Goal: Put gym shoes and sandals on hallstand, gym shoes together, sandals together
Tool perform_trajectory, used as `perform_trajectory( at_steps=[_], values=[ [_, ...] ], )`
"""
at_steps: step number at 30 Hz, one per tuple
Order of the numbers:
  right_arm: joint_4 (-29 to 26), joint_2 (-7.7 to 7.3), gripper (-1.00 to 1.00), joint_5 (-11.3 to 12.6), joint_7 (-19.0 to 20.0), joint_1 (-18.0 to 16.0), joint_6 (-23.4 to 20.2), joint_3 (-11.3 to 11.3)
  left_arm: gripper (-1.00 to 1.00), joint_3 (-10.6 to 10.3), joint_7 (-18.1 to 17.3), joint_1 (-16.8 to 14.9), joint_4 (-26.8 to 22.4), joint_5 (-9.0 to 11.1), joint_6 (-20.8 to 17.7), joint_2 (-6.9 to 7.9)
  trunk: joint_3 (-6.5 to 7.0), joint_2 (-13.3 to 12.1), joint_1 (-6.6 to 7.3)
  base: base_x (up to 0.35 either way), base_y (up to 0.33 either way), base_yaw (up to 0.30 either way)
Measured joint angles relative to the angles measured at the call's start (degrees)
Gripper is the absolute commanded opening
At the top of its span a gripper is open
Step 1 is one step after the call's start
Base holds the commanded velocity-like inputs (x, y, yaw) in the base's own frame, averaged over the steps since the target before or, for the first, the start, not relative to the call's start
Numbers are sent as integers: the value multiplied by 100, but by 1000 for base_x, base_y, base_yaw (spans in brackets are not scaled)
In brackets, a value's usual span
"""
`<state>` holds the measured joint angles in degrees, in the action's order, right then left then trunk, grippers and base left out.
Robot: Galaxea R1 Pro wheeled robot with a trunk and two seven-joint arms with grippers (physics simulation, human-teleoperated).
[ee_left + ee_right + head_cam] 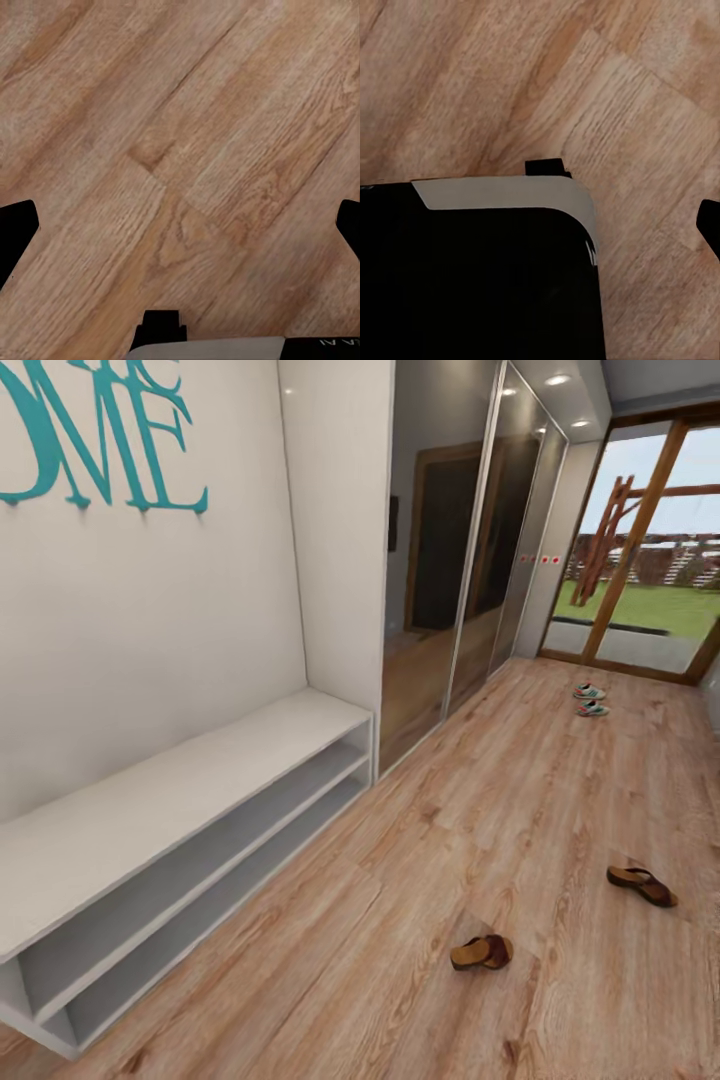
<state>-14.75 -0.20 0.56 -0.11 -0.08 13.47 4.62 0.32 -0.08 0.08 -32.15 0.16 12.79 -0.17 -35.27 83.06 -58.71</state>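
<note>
Your left gripper point(180, 225) hung spread above light wood-plank floor point(187, 112); the right's state was unreadable. Nearest dark brown leather sandal point(482, 952) lay ahead, rightward, long axis crosswise.

Light brown grained wood-plank floor point(520, 790), dark brown tan-soled sandals point(482, 952) point(641, 884), white gym shoes point(589, 692) with green and red-orange accents, plain white bench point(150, 800), teal wall lettering point(100, 430).
</note>
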Motion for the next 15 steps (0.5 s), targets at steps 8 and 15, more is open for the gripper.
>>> perform_trajectory(
  at_steps=[8,15],
  values=[
    [0,0,100,0,-1,0,0,0,100,0,0,0,0,0,0,0,-42,0,0,158,281,-261],
    [0,0,100,0,-1,0,0,0,100,0,0,0,0,-6,0,0,-79,0,0,164,274,-261]
  ],
)
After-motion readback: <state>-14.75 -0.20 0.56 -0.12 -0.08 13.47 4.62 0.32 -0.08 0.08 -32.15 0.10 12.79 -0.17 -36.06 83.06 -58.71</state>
